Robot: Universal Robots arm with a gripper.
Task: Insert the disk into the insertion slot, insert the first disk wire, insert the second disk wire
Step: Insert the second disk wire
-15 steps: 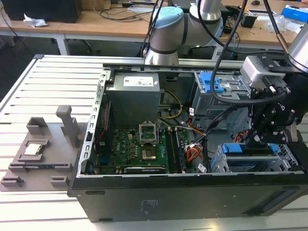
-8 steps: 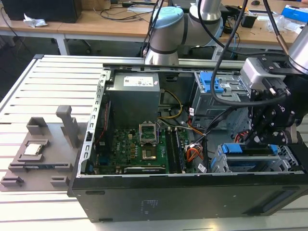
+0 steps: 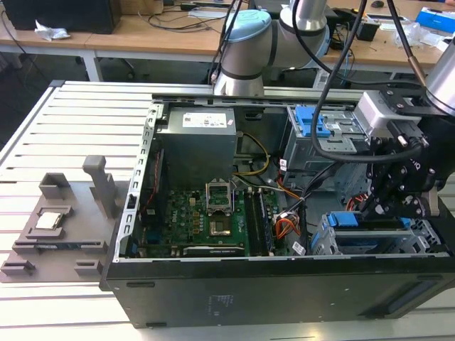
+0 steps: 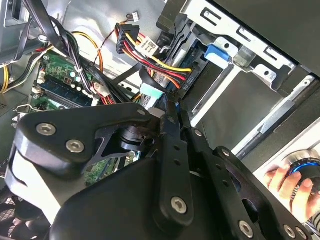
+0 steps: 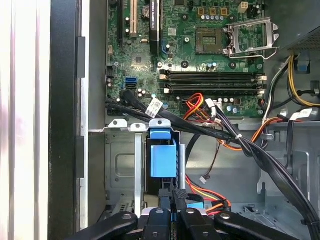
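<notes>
On a slatted metal table (image 3: pixel 78 128) lies the open computer case (image 3: pixel 213 298). The gripper (image 5: pixel 172 197), fingers nearly together, hangs over the disk (image 5: pixel 163 160) in the insertion slot (image 5: pixel 120 165); whether it grips anything, I cannot tell.

The arm reaches down from its grey-and-blue shoulder joints (image 3: pixel 249 50) behind the open computer case (image 3: pixel 213 284), its black wrist bent over the case's front corner at the exterior view's right. The tool (image 3: pixel 380 202) points into the case, fingers (image 5: pixel 172 197) pressed together in both wrist views.
</notes>
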